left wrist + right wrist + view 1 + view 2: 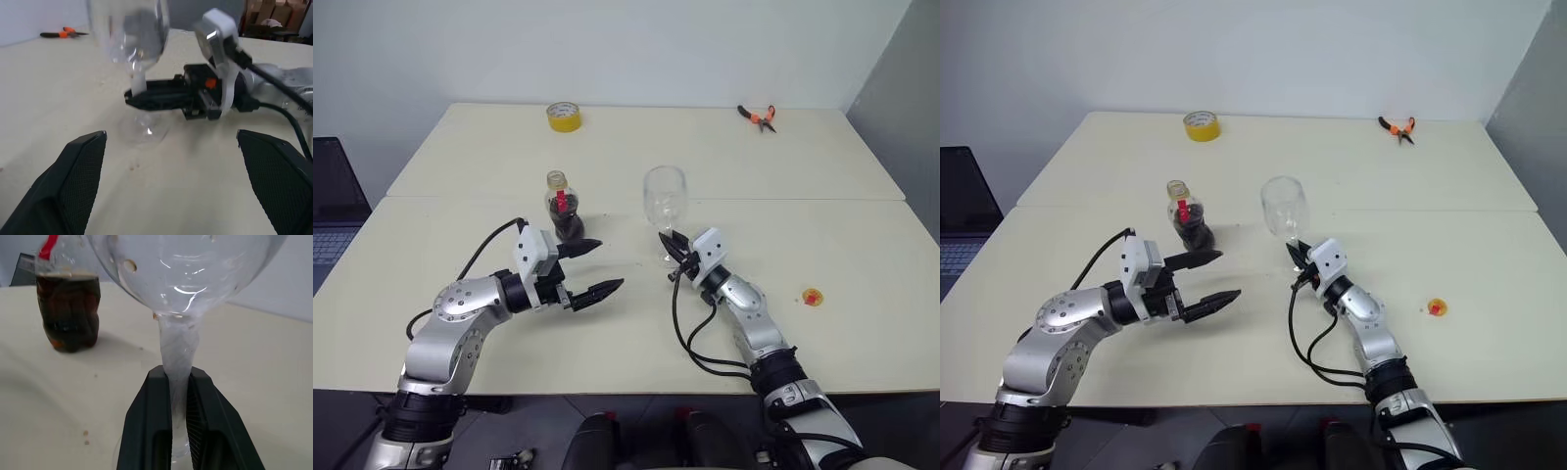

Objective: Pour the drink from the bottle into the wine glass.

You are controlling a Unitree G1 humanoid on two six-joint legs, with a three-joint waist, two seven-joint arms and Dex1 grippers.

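Right gripper (178, 431) clamped on the thin stem of the wine glass (665, 196), both black fingers (152, 426) pressed against it just above the flat foot, which rests on the cream table (862, 313). Glass upright, bowl clear and empty, near the middle of the table. Left gripper (589, 268) held level above the tabletop with its jaws wide apart and nothing between them, tips directed toward the glass. Bottle (563, 208) standing upright just beyond the left gripper's upper finger, to the left of the glass and apart from it, cap off and neck open, red label at the neck. Drink (68, 308) dark brown, filling roughly the lower half of the bottle. Small yellow-orange cap (813, 297) lying on the table well to the right of the right arm. Yellow tape roll (564, 116) near the back edge of the table, left of centre, orange-handled pliers (758, 115) at the far right.
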